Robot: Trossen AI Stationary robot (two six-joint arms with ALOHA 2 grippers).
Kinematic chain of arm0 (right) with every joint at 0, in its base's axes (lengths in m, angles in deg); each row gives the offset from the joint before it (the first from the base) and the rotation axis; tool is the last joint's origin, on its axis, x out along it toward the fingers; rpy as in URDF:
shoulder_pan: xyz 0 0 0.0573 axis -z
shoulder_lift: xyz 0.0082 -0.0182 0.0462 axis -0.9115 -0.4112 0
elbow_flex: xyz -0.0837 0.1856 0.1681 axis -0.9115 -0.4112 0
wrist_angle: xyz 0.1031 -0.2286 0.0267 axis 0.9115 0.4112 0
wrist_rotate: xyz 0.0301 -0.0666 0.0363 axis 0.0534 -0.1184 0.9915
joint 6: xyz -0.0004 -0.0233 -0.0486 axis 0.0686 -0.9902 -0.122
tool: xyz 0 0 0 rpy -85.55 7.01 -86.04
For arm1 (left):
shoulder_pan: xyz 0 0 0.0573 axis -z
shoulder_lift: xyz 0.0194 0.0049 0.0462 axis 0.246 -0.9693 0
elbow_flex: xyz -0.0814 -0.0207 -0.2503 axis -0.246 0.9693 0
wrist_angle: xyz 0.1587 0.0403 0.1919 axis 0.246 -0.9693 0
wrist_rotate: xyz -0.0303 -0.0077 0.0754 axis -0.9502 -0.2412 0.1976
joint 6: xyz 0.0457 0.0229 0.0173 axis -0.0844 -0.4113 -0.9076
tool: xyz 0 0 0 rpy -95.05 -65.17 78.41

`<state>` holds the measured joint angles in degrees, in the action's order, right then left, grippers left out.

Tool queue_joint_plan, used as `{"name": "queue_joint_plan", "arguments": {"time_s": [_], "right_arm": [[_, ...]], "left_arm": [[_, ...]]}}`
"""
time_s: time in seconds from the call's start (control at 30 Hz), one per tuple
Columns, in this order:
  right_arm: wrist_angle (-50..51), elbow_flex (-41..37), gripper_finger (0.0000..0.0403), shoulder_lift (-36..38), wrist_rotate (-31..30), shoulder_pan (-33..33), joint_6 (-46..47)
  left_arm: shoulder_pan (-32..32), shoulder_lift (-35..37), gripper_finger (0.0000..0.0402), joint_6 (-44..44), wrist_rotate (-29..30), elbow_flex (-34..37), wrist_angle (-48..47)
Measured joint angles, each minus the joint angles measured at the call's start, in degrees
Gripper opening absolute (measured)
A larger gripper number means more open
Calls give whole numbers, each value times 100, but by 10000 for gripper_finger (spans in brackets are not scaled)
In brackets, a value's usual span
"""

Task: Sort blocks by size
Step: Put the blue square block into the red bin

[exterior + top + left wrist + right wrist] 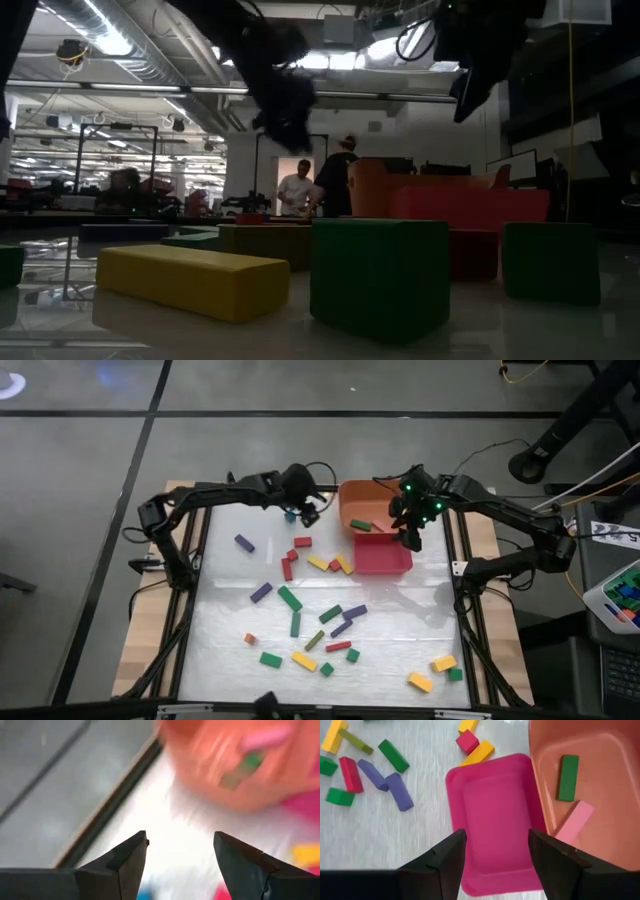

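The bin (600, 765) holds a green bar (567, 777) and a pink bar (575, 822). Both tools, left (181, 851) and right (496, 849), gape apart, holding nothing.

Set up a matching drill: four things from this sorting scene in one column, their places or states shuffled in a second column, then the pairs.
1. green bar
2. pink tray
3. left gripper
4. yellow pair

A. open, empty, beside the bin
B. lying in the orange bin
C. holding no blocks, under the right gripper
D. near corner of the table, right side

Pairs: 1-B, 2-C, 3-A, 4-D
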<state>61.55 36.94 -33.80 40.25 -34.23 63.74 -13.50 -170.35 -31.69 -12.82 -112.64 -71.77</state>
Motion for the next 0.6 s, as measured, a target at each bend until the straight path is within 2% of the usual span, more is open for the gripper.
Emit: {"name": "queue_joint_plan", "arguments": {"time_s": [0.13, 0.33, 0.6], "right_arm": [[-282, -60, 216, 0, -4, 0, -2], [-438, -60, 216, 0, -6, 0, 0], [-434, -60, 216, 0, -12, 0, -9]], "left_arm": [[-245, 0, 218, 272, 1, 204, -528], [-482, 0, 218, 281, 3, 722, -448], [-621, -3, 218, 157, 2, 1409, 410]]}}
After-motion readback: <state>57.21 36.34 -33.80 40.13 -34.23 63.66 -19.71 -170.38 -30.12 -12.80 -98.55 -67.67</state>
